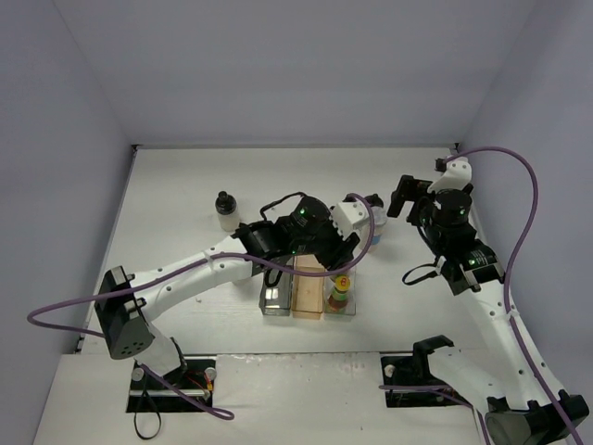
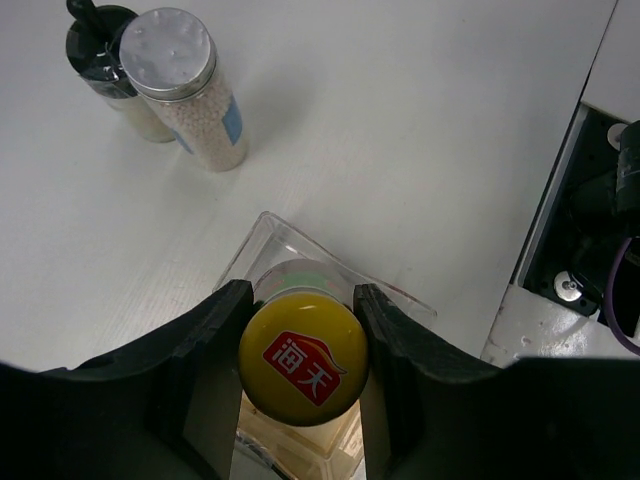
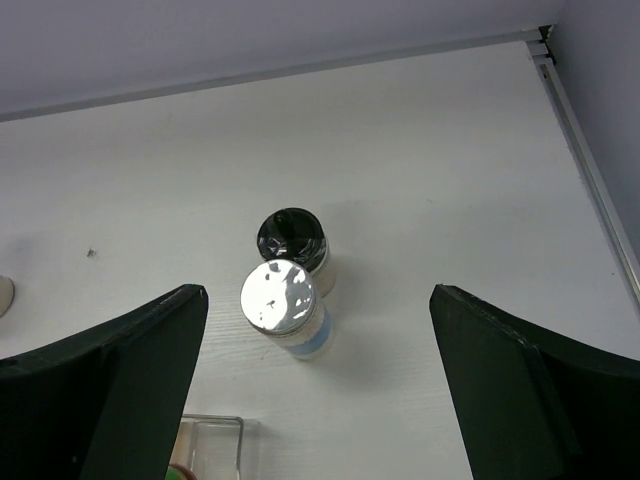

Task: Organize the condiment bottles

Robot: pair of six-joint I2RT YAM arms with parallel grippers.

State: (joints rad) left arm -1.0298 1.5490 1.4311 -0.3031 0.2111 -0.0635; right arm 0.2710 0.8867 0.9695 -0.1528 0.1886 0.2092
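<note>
My left gripper (image 1: 343, 262) is shut on the yellow-and-red cap of a dark bottle (image 2: 303, 357), which stands upright in the near end of the clear bin (image 2: 290, 232). Red and green label colours show in that bin in the top view (image 1: 339, 298). A pale silver-capped bottle (image 2: 185, 85) and a pale black-capped bottle (image 2: 100, 45) stand touching on the table just beyond the bin. They also show in the right wrist view, silver cap (image 3: 282, 300) and black cap (image 3: 292, 238). My right gripper (image 3: 318, 295) hangs wide open above them, empty. Another black-capped bottle (image 1: 225, 209) stands alone at far left.
The grey bin (image 1: 274, 295), amber bin (image 1: 309, 287) and clear bin (image 1: 341, 309) stand side by side at the table's middle front. My left arm lies across them from the near left. The right table edge and wall (image 3: 590, 170) are close to my right gripper.
</note>
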